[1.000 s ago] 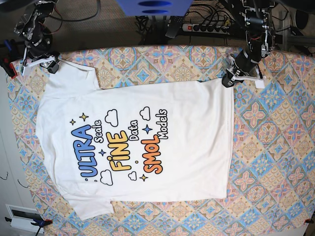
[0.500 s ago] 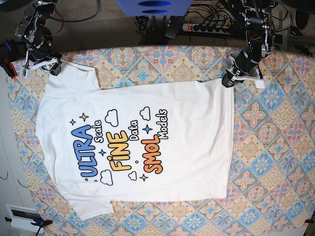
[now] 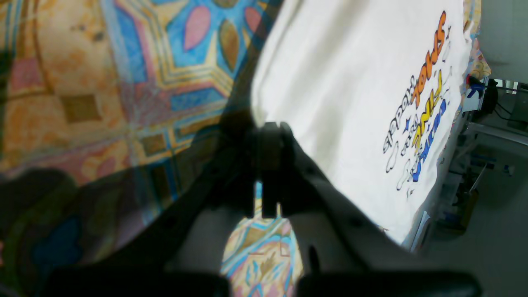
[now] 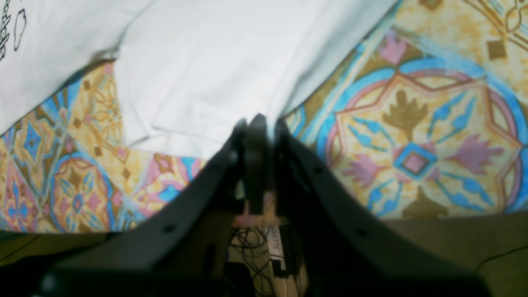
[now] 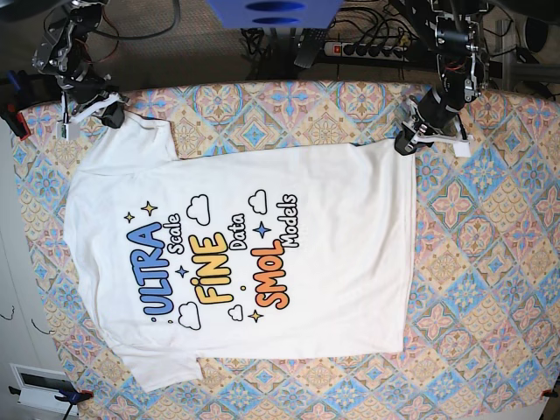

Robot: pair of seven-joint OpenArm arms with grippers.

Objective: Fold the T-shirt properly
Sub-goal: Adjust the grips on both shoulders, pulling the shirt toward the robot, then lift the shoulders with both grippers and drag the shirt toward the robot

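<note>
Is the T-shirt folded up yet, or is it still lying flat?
Flat. The T-shirt lies spread across the patterned cloth, print facing up, both sleeves out, with no part turned over.

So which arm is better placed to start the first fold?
Probably neither alone. The left pincer is shut at the hem corner of the T-shirt, and the right pincer is shut at the sleeve edge. Both far corners look pinched, ready to lift together.

Patterned tbl cloth (image 5: 490, 262) w/ white T-shirt (image 5: 332, 254) flat, print up
</note>
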